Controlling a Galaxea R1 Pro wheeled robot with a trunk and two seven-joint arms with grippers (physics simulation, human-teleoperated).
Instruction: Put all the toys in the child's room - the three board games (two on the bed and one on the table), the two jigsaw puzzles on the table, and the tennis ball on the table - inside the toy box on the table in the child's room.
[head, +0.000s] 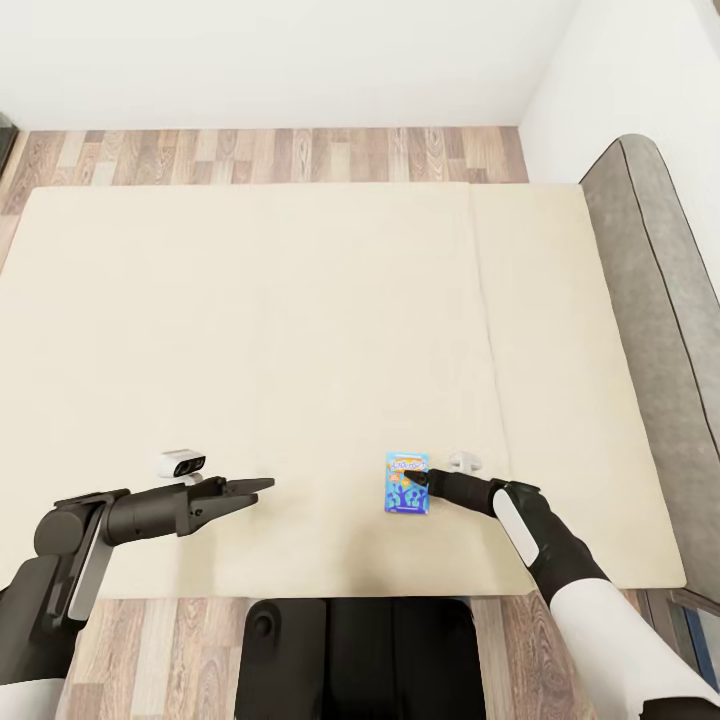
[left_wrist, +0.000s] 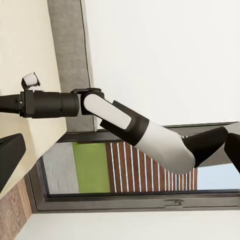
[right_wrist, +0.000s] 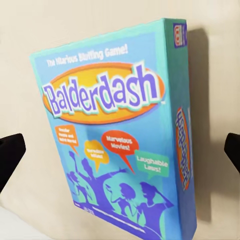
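Observation:
A small blue board game (head: 405, 484) lettered Balderdash lies flat on the cream bed (head: 280, 330), near its front edge. My right gripper (head: 419, 478) is open at the box's right side, low over the mattress. In the right wrist view the board game (right_wrist: 115, 135) lies between the two spread fingertips (right_wrist: 10, 157), which do not touch it. My left gripper (head: 256, 488) hovers open over bare mattress well to the left of the box and holds nothing. The table, toy box, jigsaw puzzles and tennis ball are out of view.
A grey headboard (head: 655, 300) runs along the bed's right side. Wood plank floor (head: 300, 155) and a white wall lie beyond the far edge. My dark base (head: 350, 650) stands against the bed's front edge. A window (left_wrist: 125, 170) appears behind my right arm (left_wrist: 120, 120).

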